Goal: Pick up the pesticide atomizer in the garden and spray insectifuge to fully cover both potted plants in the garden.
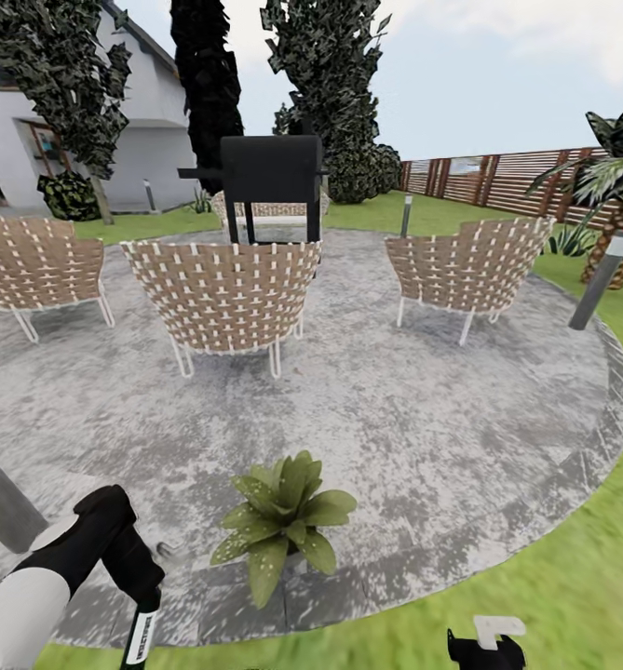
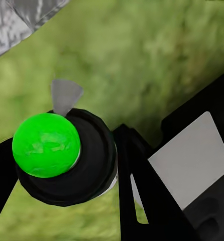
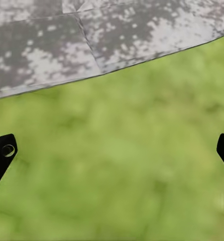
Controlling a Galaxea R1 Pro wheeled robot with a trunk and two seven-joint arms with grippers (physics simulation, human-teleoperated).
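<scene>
A round grey paved patio (image 1: pixel 423 419) lies in a garden, ringed by green lawn (image 1: pixel 572 577). One potted plant (image 1: pixel 283 521), a low rosette of broad speckled green leaves, stands on the paving near the patio's front edge. Behind it are three woven brown chairs with white legs: one at the left (image 1: pixel 36 265), one in the middle (image 1: pixel 225 296), one at the right (image 1: pixel 467 265). A fourth woven seat is partly hidden behind a black grill (image 1: pixel 270 186) at the far side. Two grey posts stand at the patio's right, one tilted and close (image 1: pixel 602 279), one further back (image 1: pixel 406 214). Tall dark trees, a white house, a brown slatted fence (image 1: pixel 497 181) and a palm (image 1: pixel 618 205) close off the back under a pale sky.

The left arm (image 1: pixel 78 558) reaches in from the lower left, just left of the plant. In the left wrist view, the left gripper (image 2: pixel 62 160) has its jaws closed around the spray bottle (image 2: pixel 67 155), whose dark body shows a bright green round top and a grey nozzle tip above grass. In the head view the bottle's white label band shows below the arm. The right gripper (image 3: pixel 112 150) hangs over the lawn by the paving edge, jaws spread wide apart with nothing between them.
</scene>
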